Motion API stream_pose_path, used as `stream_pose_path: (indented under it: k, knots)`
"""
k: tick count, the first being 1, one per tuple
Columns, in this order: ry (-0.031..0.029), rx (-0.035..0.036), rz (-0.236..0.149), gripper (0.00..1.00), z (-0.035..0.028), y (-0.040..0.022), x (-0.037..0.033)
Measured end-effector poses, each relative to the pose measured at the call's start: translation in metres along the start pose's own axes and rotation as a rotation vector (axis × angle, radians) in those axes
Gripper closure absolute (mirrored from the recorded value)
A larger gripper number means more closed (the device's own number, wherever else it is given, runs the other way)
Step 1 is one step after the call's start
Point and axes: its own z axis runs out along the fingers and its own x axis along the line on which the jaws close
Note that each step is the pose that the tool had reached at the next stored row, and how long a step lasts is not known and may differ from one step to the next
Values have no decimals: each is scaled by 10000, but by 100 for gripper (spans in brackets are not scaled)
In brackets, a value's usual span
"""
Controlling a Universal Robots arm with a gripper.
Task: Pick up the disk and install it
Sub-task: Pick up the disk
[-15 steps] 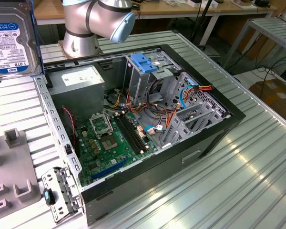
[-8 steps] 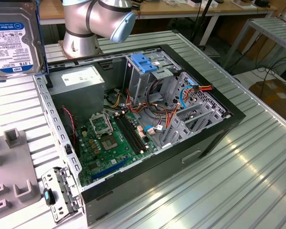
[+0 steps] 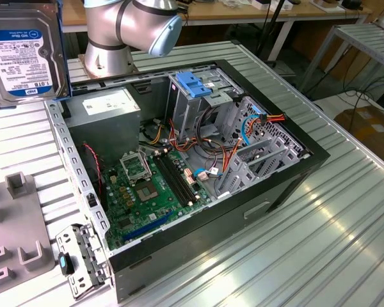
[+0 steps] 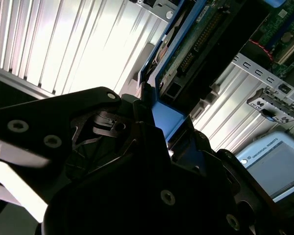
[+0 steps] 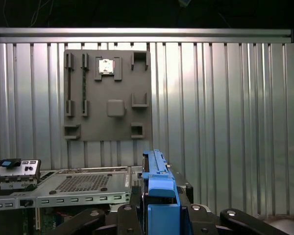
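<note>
Pick done, install pending: the gripper (image 5: pixel 160 208) clamps the disk (image 3: pixel 22 54) aloft by its blue frame; seating it will want square alignment with the cage (image 3: pixel 185 105).

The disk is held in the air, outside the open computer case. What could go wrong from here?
1. The jaws of the gripper hold the disk by its narrow blue carrier frame, so it might slip or tilt.
2. Loose cables lie beside the drive cage; the disk could snag them going in.
3. The disk's bare circuit board could knock the case's metal edge.
</note>
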Motion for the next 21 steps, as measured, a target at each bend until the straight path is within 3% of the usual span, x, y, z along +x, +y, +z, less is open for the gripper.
stream_pose_path:
  k: [3,13,16,21]
  knots:
    - [1,-1,-1,63,-2,-25,17]
    - [1,0,-1,63,-14,-47,250]
    - [1,0,-1,63,-16,-60,275]
    - [1,0,0,63,-17,-147,285]
